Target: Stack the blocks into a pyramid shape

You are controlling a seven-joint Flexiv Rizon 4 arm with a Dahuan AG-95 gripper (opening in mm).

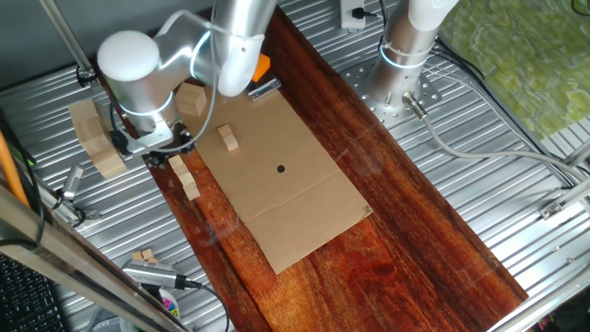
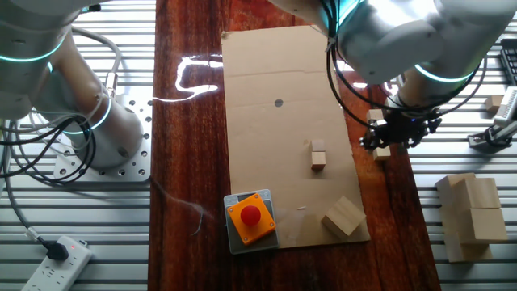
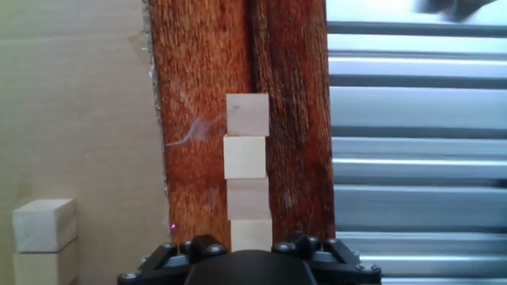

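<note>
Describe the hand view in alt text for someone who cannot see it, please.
Looking down from the robot's hand, a row of four small pale wooden blocks lies end to end on a dark red-brown wooden board. Brown cardboard lies to the left with two more blocks on it; ribbed metal tabletop fills the right.

Ribbed metal table top carries a dark reddish wooden board with a cardboard sheet laid flat on it. White power strip at one corner. Glare patch on wood.
</note>
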